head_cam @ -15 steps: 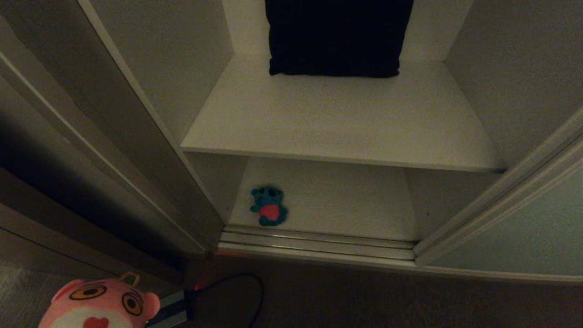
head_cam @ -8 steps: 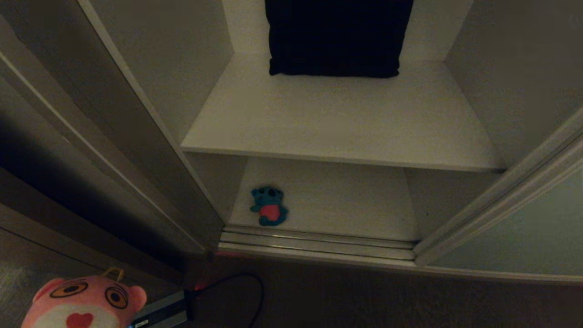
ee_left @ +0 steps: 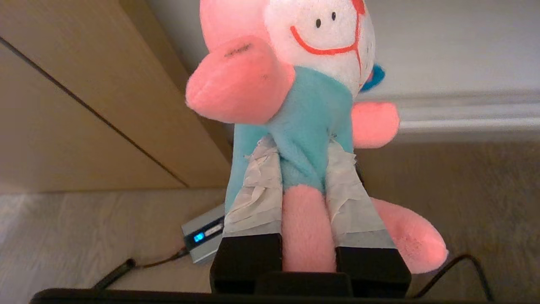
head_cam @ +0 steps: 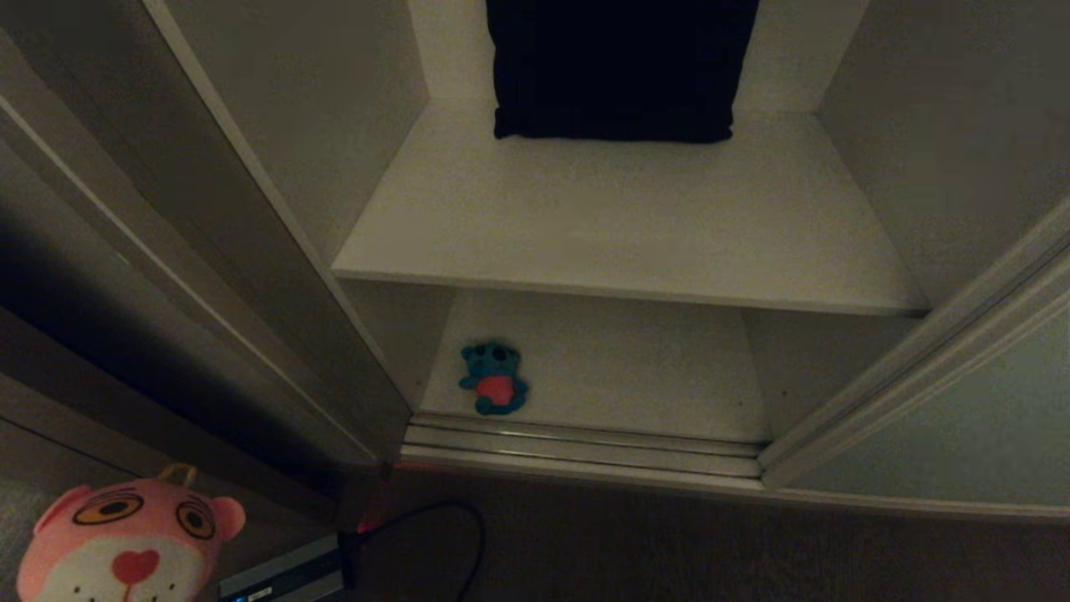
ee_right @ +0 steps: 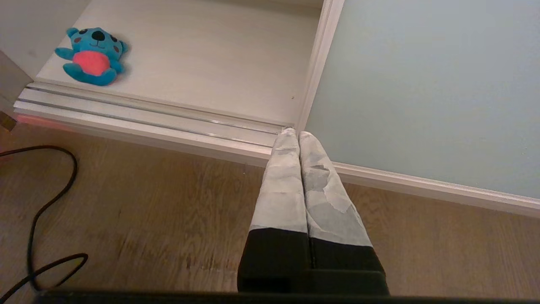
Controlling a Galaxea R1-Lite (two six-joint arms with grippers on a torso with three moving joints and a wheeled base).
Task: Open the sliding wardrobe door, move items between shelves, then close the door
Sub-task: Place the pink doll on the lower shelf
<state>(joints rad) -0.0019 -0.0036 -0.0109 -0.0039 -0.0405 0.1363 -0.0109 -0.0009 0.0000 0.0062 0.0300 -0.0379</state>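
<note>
My left gripper (ee_left: 301, 145) is shut on the pink plush toy (ee_left: 240, 80), its taped fingers (ee_left: 257, 185) squeezing the teal shirt and one pink leg. In the head view the pink toy (head_cam: 125, 543) hangs low at the left, over the floor in front of the wardrobe. The teal bear (head_cam: 495, 378) with the red shirt lies on the lower shelf (head_cam: 635, 368), near its left front corner. Above it the upper shelf (head_cam: 627, 209) is bare at the front. The sliding wardrobe door (head_cam: 961, 435) stands slid to the right. My right gripper (ee_right: 295, 133) is shut and empty, low by the door's (ee_right: 422, 84) left edge.
A big dark folded cloth (head_cam: 619, 67) lies at the back of the upper shelf. The door track rails (head_cam: 585, 447) run along the wardrobe's front. On the wooden floor lie a black cable (head_cam: 456, 535) and a small silver box (head_cam: 284, 577). A darker panel (head_cam: 125, 251) stands left.
The pink toy has moved left and slightly up in the head view, and more of its face shows. The teal bear, the door and the right gripper have stayed put.
</note>
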